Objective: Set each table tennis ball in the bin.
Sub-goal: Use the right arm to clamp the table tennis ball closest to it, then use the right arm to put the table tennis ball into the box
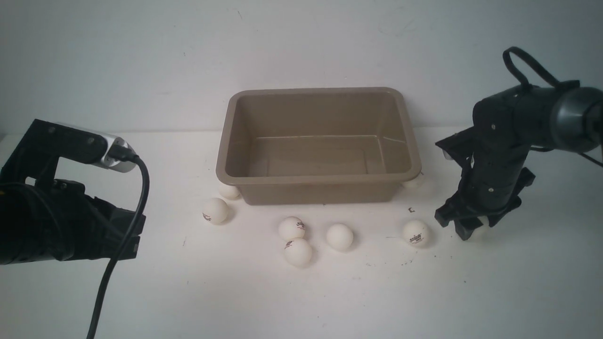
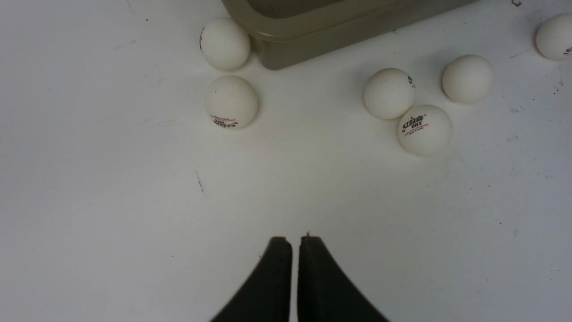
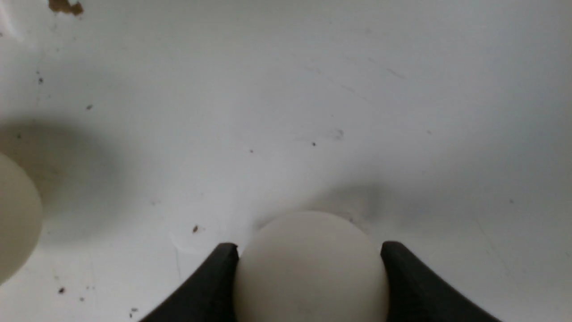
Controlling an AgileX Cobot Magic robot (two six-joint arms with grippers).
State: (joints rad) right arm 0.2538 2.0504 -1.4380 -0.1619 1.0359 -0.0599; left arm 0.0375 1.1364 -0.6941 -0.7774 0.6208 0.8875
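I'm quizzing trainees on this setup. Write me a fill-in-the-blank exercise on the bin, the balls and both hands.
1. Inside, the bin is ___.
2. The left hand has its fingers ___, with nothing between them.
3. The right hand has one white ___ between its fingers.
Missing words: empty; shut; ball.

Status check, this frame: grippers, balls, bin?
Left gripper shut, empty. Right gripper clamped on ball, down at table. Bin empty; other balls loose outside. Nothing blocking.
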